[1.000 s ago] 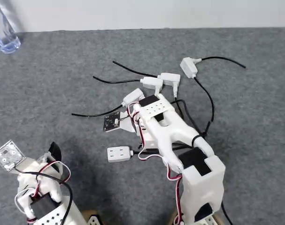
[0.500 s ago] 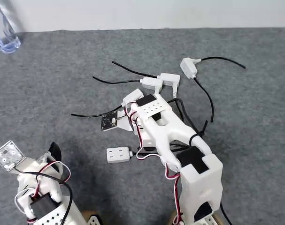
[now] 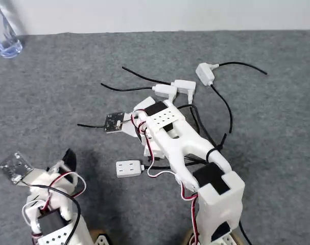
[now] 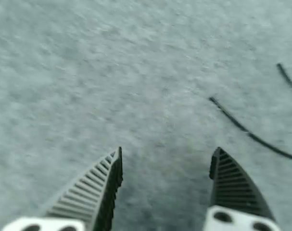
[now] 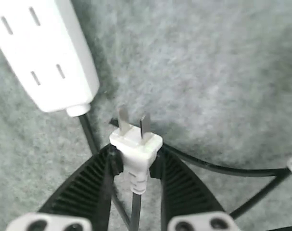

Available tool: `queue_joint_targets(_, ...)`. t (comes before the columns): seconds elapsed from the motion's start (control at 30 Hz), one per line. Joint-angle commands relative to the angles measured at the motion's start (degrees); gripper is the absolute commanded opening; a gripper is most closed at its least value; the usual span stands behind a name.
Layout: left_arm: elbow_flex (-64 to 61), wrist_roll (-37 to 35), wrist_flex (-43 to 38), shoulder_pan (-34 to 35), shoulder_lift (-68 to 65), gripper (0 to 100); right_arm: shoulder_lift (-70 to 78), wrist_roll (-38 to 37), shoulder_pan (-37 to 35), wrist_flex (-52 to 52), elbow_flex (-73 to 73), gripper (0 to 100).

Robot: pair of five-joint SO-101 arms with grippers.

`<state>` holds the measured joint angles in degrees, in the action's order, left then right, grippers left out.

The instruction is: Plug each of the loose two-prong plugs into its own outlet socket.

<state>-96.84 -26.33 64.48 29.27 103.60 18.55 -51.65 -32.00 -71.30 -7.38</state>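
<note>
Grey, felt-like table covering (image 3: 277,153) ran across the overhead view, with a clear bottle (image 3: 4,41) at its far left corner. At centre the right arm (image 3: 190,145) stretched out over a tangle of black cords (image 3: 223,109). Just beyond it a loose white plug (image 3: 165,91) lay touching a second plug (image 3: 184,86), a third plug (image 3: 206,73) sat farther off, and a small white socket block (image 3: 129,168) lay beside the arm. The left arm (image 3: 47,204) was folded near the front edge, well apart from these. From the left wrist, the left gripper (image 4: 168,154) had its jaws spread wide over bare covering, the ends of two black cords ahead to the right; it looked parked out of the way. From the right wrist, the right gripper (image 5: 134,156) was clamped on the body of a white two-prong plug (image 5: 136,144), behind the prongs (image 5: 133,122), probably so these were left free to enter slots. They pointed toward a white outlet strip (image 5: 44,53) lying near, not yet touching it; whether this was the socket block seen from above could not be told.
</note>
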Motion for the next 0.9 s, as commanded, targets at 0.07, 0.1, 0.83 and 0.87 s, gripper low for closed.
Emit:
queue_joint_targets(0.07, 0.4, -8.26, 0.26, -2.02, 0.62, 28, -4.18, 1.23, -0.75, 2.86, 1.93, 0.8)
queue_joint_targets(0.1, 0.4, -8.26, 0.26, -2.02, 0.62, 28, -4.0, 1.32, -1.45, 3.21, 2.99, 0.8)
queue_joint_targets(0.83, 0.4, -8.18, 1.76, -2.2, 0.53, 28, 10.51, 0.88, -4.09, 1.71, 16.09, 18.7)
queue_joint_targets(0.87, 0.4, -8.18, 1.76, -2.2, 0.53, 28, 10.51, 0.88, -4.26, 0.92, 16.18, 18.2)
